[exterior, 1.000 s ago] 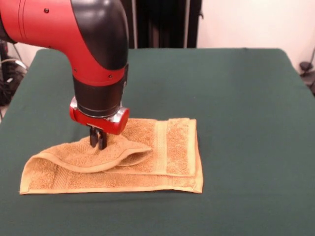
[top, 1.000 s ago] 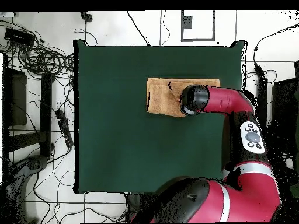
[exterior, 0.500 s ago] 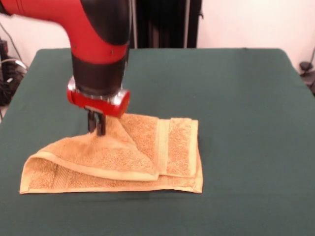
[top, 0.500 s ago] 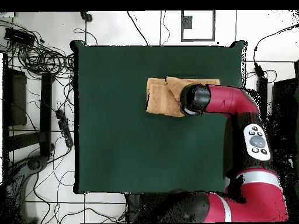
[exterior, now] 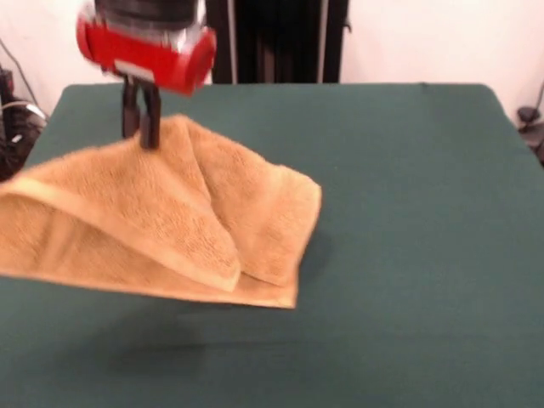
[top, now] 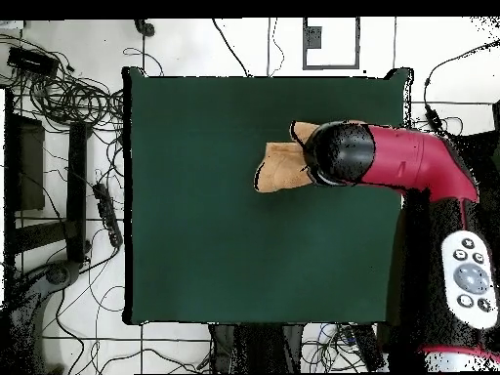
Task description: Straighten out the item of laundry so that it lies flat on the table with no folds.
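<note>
— Green felt fills the front view almost edge to edge. How much of the table (exterior: 408,195) is free?

— Nearly all of it. The whole right half is bare, and so is the far strip up to the back edge. The one towel (exterior: 161,221) hangs at the left, and its left end runs out past the picture's left border. A soft shadow lies on the felt under it.

— And the gripper (exterior: 141,127)?

— One gripper, under the red wrist collar at the top left. Its dark fingers (exterior: 150,119) are pinched together on a peak of the towel, and the cloth drapes down from that point in layered folds, one corner hanging toward the middle of the table.

— What has changed in this view?

— Half a second ago the towel still lay on the table with only a fold tented up. Now the wrist is much higher and the towel appears lifted off the felt, swinging and blurred.

— Overhead?

— Same count: one table (top: 195,244), one towel (top: 278,168), one arm. The towel shows as a small bunched shape in the upper right part of the felt, partly hidden under the arm's black end. Wide bare felt lies to its left and below; the top edge is nearer. The gripper itself is hidden there.

— Difference from before?

— The towel's outline has shrunk from a flat rectangle to a crumpled patch.
</note>
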### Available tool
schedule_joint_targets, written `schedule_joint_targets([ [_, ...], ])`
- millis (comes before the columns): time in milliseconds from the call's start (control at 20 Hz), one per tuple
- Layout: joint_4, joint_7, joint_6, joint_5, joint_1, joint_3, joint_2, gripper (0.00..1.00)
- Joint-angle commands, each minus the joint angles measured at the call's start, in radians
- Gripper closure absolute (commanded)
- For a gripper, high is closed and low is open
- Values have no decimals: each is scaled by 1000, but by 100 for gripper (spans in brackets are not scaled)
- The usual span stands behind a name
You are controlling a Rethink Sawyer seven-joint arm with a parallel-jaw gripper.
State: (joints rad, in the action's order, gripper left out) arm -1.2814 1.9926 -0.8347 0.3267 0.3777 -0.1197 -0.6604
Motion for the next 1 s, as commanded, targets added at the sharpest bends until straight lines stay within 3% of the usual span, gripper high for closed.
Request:
schedule_joint_targets([
  [50, -169, 42, -71, -63, -71, -34, -142, 100],
  [500, -197, 258, -251, -144, -208, 84, -257, 100],
  [1000, -219, 215, -199, -206, -234, 122, -233, 100],
])
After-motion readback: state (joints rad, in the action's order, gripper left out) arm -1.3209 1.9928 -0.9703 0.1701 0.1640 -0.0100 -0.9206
